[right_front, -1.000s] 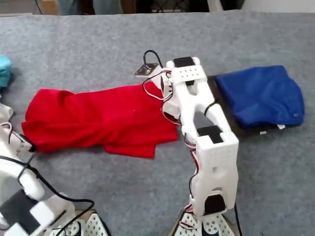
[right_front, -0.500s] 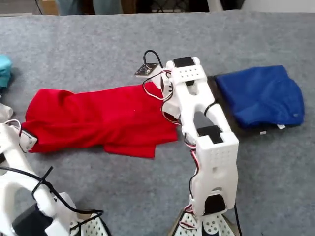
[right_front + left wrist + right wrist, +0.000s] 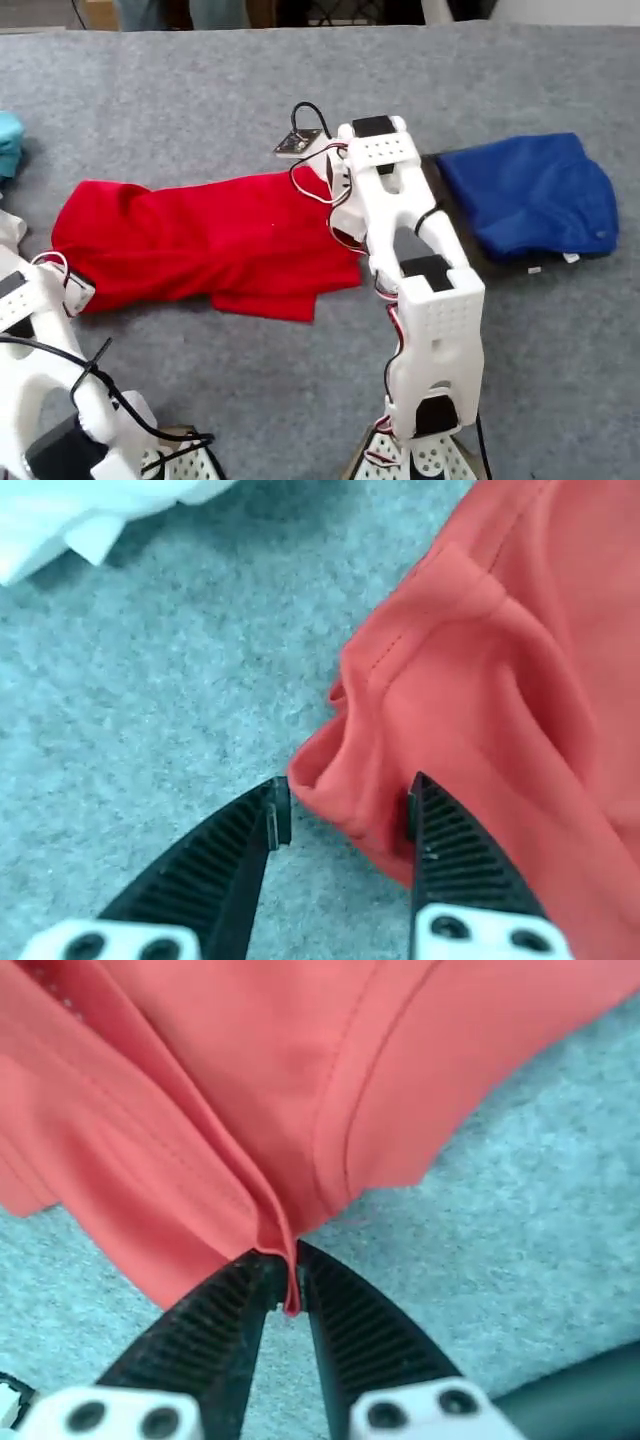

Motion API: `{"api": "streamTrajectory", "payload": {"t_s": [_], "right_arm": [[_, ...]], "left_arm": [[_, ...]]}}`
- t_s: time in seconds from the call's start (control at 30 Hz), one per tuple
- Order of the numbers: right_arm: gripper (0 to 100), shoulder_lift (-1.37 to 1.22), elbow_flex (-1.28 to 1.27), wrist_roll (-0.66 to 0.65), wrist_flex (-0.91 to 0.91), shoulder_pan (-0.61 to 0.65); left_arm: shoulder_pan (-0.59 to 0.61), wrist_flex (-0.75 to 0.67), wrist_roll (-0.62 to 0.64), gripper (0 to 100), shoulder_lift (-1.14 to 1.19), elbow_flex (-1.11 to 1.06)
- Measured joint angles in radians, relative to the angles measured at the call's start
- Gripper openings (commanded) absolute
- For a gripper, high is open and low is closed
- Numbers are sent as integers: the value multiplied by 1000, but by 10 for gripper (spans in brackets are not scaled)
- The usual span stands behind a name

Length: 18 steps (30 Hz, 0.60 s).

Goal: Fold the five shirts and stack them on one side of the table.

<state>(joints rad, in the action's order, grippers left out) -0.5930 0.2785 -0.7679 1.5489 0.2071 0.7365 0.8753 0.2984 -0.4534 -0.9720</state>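
- Overhead, a grey felt-like table (image 3: 200, 90) is filling the scene, with a dim strip of room running along its far edge.
- A red shirt (image 3: 200, 240) is lying spread sideways across the middle of the table, with its near edge rumpled. A folded blue shirt (image 3: 530, 195) is sitting apart from it on the right side.
- A teal cloth (image 3: 8, 140) is being cut off by the left edge of the high view, and a white cloth (image 3: 90, 510) is poking in at a corner of the left wrist view. Both are showing too little to tell what they are.
- The right arm (image 3: 410, 260) is stretching over the red shirt's right end and hiding that part in the high view.
- The right pincer (image 3: 288, 1278) is squeezing closed on a thin fold at the red shirt's edge, just above the table.
- The left pincer (image 3: 346, 808) is standing open at the shirt's left end. One finger (image 3: 240, 850) is hanging over bare table and the other over red cloth, with a bunched corner lying between them. Whether they are touching the fabric is unclear.
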Motion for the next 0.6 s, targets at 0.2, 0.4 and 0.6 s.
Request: {"api": "streamTrajectory", "payload": {"t_s": [0.2,0.4,0.6], "right_arm": [[15,0,0,0,0,0],[15,0,0,0,0,0],[15,0,0,0,0,0]], "left_arm": [[-28,-64,5,179,0,-48],[-54,-106,5,123,-3,-66],[-57,-106,5,81,-3,-66]]}}
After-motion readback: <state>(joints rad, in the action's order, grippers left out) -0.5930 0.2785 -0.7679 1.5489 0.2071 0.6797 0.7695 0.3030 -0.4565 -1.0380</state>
